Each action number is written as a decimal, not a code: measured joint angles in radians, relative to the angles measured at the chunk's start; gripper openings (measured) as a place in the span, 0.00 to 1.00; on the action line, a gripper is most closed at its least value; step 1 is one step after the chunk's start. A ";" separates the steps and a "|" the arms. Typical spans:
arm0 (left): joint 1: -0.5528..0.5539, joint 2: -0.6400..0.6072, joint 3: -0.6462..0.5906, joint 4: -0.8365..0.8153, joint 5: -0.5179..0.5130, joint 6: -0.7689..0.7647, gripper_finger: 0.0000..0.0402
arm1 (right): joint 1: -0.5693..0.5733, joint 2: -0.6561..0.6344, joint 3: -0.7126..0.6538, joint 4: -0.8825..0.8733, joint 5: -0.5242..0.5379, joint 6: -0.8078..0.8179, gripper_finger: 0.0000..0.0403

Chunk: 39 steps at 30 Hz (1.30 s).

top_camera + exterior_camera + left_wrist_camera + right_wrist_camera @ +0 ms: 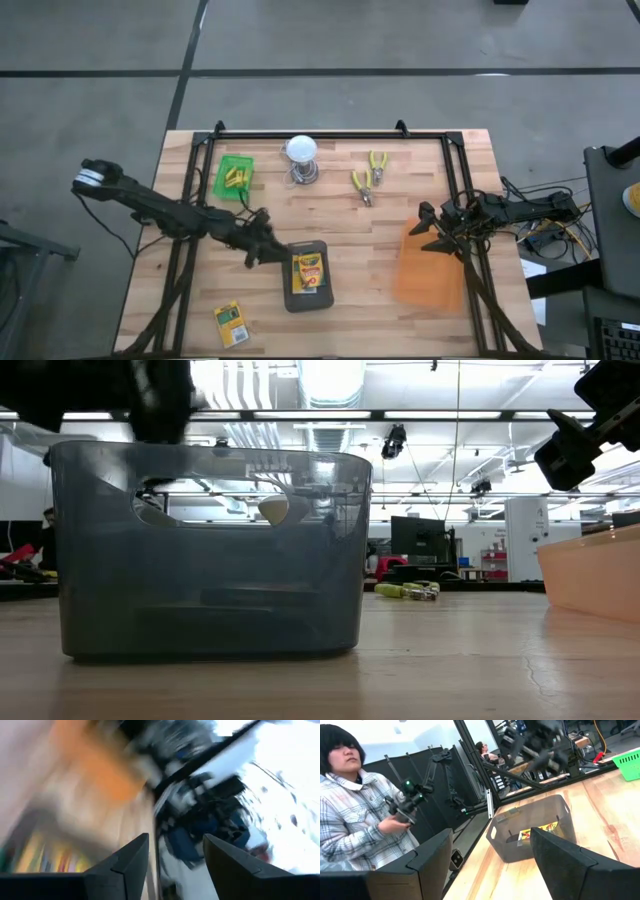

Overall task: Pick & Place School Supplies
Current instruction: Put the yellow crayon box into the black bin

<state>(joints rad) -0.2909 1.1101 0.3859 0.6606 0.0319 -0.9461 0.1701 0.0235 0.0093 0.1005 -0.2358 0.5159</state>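
One yellow-and-red crayon box lies on top of a green-and-yellow one inside a grey bin (308,297) near the table's middle; the right wrist view shows it through the bin wall (538,833). Another crayon box (230,323) lies flat on the table at the near left. Small yellow pieces (236,178) sit in a green basket (226,188) at the far left. My left gripper (258,250) hovers just left of the grey bin, open, with nothing between its fingers (175,842). My right gripper (428,232) waits open at the right, above the orange bin's far edge (492,835).
A white bulb on a metal base (302,158) and yellow-handled pliers (368,178) lie toward the far edge. An orange bin (430,268) stands at the near right. Black frame rails (330,133) run along the table's edges. A person (355,810) stands beyond the near edge.
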 joint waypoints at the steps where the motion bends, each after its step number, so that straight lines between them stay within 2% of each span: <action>1: -0.001 -0.010 0.000 -0.082 0.003 -0.115 0.48 | 0.000 0.000 0.000 0.000 0.000 0.000 0.65; 4: -0.017 -0.034 -0.002 -0.332 0.092 -0.443 0.48 | 0.000 0.000 0.000 0.000 0.000 0.000 0.66; 7: -0.071 -0.050 0.001 -0.418 0.269 -0.727 0.48 | 0.000 0.000 0.000 0.000 0.000 0.000 0.66; 9: -0.112 -0.064 0.012 -0.489 0.282 -0.885 0.48 | 0.000 0.000 0.000 0.000 0.000 0.000 0.66; 11: -0.150 -0.082 0.028 -0.604 0.253 -1.001 0.48 | 0.000 0.000 0.000 0.000 0.000 0.000 0.66; 16: -0.199 -0.119 0.088 -0.847 0.251 -1.093 0.48 | 0.000 -0.002 0.000 0.000 0.000 0.000 0.65; 19: -0.217 -0.127 0.158 -1.124 0.263 -1.168 0.48 | 0.000 -0.002 0.000 0.000 0.000 0.000 0.64; 23: -0.217 -0.114 0.240 -1.435 0.240 -1.161 0.48 | 0.000 -0.001 0.000 0.000 0.000 0.000 0.65; 27: -0.219 -0.115 0.279 -1.410 0.148 -1.008 0.48 | 0.000 -0.001 0.000 0.000 0.000 0.000 0.66; 29: -0.225 -0.104 0.285 -1.400 0.125 -0.994 0.48 | 0.000 -0.001 0.000 0.000 0.000 0.000 0.66; 30: -0.231 -0.097 0.284 -1.399 0.143 -1.035 0.48 | 0.000 -0.001 0.000 0.000 0.000 0.000 0.66; 34: -0.243 -0.068 0.247 -1.383 0.338 -1.285 0.48 | 0.000 0.000 0.000 0.000 0.000 0.000 0.66; 37: -0.242 -0.046 0.243 -1.358 0.364 -1.498 0.48 | 0.000 0.000 0.000 0.000 0.000 0.000 0.65; 39: -0.241 -0.025 0.242 -1.350 0.367 -1.727 0.48 | 0.000 0.000 0.000 0.000 0.000 0.000 0.65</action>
<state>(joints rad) -0.5323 1.0848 0.6283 -0.6895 0.3991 -2.6728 0.1703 0.0231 0.0093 0.1005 -0.2356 0.5159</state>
